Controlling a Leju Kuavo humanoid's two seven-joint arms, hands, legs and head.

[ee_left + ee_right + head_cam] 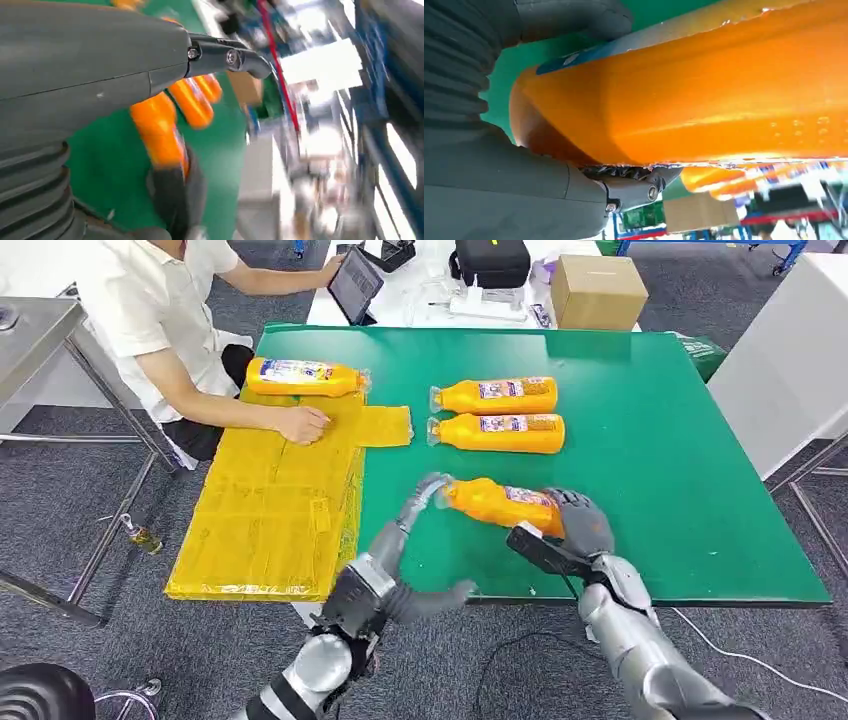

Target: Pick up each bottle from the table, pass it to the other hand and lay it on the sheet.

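So the right hand (580, 525) has got a solid wrap around the base end of an orange bottle (497, 503), fingers curled over the top of it, and the bottle sticks out sideways from that hand with its cap end pointing straight at the left hand (425, 502). From the right wrist camera you can see the thumb and fingers clamped either side of the body, so that grip looks decent. I can't quite tell if the bottle is lifted clear of the green table (680, 490) or only just off it.

The left hand is spread open, holding nothing, fingertips still well above the cap end. This looks like the handover, imo. If I were coaching it: the left hand wants to get past the neck and close around the fat part of the body, in the bare stretch next to the right hand's fingers. Grabbing just the cap seems like a recipe for the thing pivoting and dropping. And the right hand shouldn't let go till the left has properly closed.

Two more bottles (497, 414) lie side by side beyond the hands, untouched. The yellow sheet (265, 520) is off to the left hand's outer side, with one bottle (303, 377) already on its far end, and a person's hand (303, 424) is resting on it, so watch for that when laying down.
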